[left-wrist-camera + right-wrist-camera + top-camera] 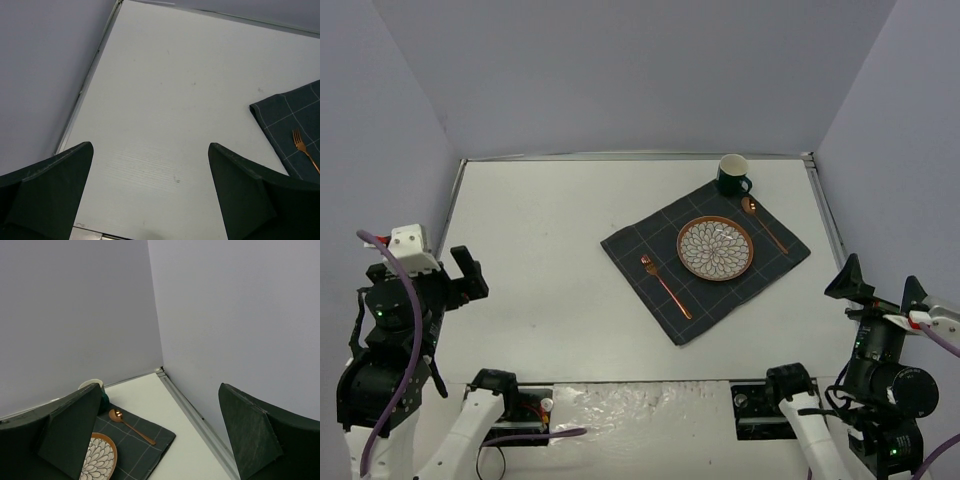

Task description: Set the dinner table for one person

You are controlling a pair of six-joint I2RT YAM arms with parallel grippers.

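The matte white dinner table (540, 260) spans the view, and a dark grid-lined cloth (635, 248) lies toward its far right corner. A round petal-patterned plate (715, 248) sits mid-cloth, with a slim copper fork (666, 287) on its left, a spoon (763, 223) on its right and a glossy green mug (732, 173) at the cloth's far corner. I judge this one complete setting. My left gripper (150, 146) and right gripper (160, 386) hang wide and empty by the near corners.

The 2 arms stand tucked, left gripper (468, 268) and right gripper (880, 284) spread wide.
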